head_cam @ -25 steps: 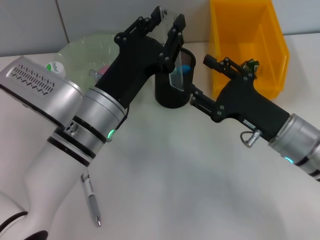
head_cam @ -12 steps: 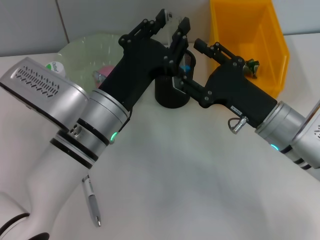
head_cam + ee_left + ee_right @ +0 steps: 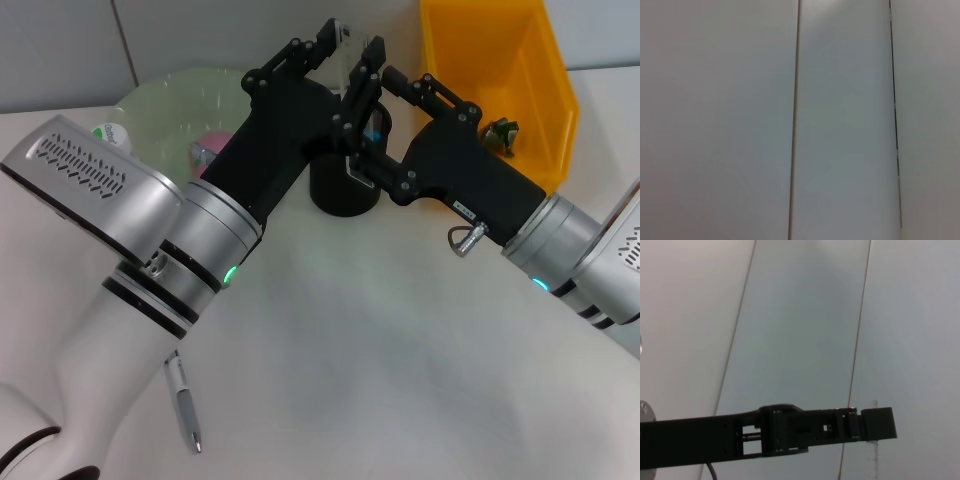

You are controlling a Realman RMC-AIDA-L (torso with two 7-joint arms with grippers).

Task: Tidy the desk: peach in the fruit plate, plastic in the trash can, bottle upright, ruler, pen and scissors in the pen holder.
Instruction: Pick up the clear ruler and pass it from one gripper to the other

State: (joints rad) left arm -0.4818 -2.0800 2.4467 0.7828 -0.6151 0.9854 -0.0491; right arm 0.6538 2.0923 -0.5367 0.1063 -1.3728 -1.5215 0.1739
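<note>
The clear plastic ruler point(image 3: 347, 62) is held upright by the left gripper point(image 3: 346, 58) above the black mesh pen holder point(image 3: 345, 188). The right gripper point(image 3: 385, 125) is positioned just beside it, finger spacing indeterminable. A silver pen point(image 3: 183, 402) lies well apart on the white desk point(image 3: 380, 370).

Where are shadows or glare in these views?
Head view: soft shadows on the table under the arms; ruler glints in the left gripper above the pen holder, right gripper open beside. Left wrist view: evenly lit wall. Right wrist view: dark linkage silhouette.
</note>
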